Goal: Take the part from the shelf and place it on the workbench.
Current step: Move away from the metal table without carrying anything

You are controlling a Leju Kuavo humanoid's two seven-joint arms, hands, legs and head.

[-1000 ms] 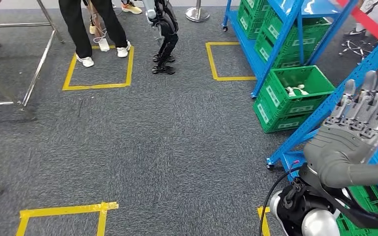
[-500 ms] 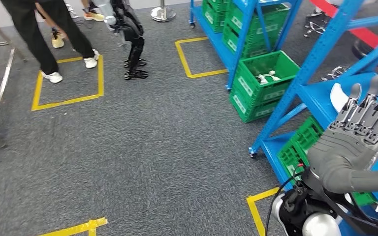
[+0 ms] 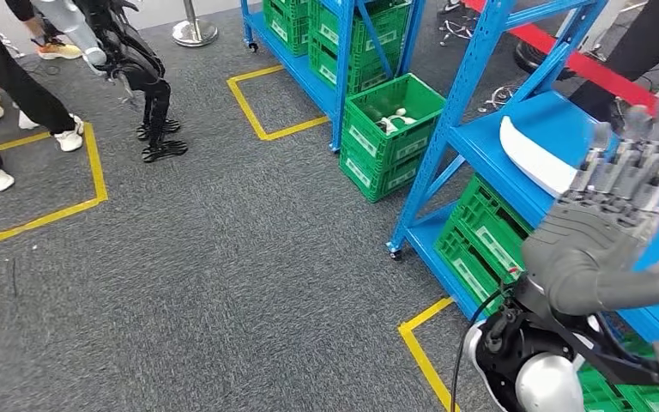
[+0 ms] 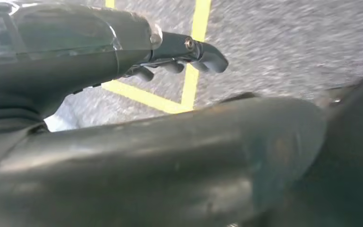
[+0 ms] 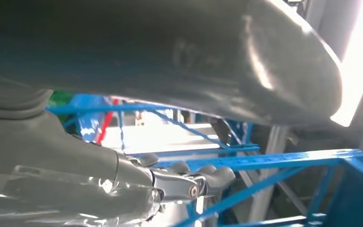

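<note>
Zero progress on the pick: right hand (image 3: 611,225) raised, fingers spread, holding nothing, near the blue shelf (image 3: 539,120). White part (image 3: 534,160) sits on it. Left hand (image 4: 179,52) state unclear. Grasp and placing remain.

Head cam high, angled down at floor and blue shelf (image 3: 515,129); wrist cams close behind hands, right one sharing the shelf.

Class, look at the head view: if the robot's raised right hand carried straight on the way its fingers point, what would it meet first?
Probably the red barrier tape beyond the blue metal shelf; the right hand, fingers spread and holding nothing, points up toward it, though depth is unclear.
</note>
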